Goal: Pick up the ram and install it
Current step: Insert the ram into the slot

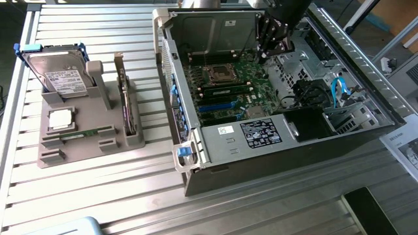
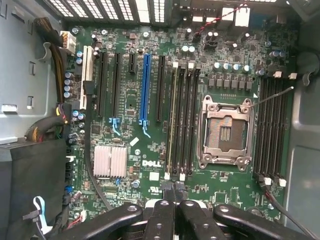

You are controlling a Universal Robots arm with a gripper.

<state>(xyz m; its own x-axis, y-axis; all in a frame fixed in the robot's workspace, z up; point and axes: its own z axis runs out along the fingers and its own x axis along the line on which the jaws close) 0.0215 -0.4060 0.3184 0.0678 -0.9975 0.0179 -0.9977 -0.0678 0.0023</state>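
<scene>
Hanging over the motherboard (marked DELL), the gripper has its fingers pressed together.

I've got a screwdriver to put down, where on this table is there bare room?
The widest bare patch of slatted table lies on the camera side of the grey parts tray and the open computer case. A narrow bare strip runs between tray and case. Inside the case is crowded: motherboard, cables and the gripper over the board.

Slatted table with computer case, holder
</scene>
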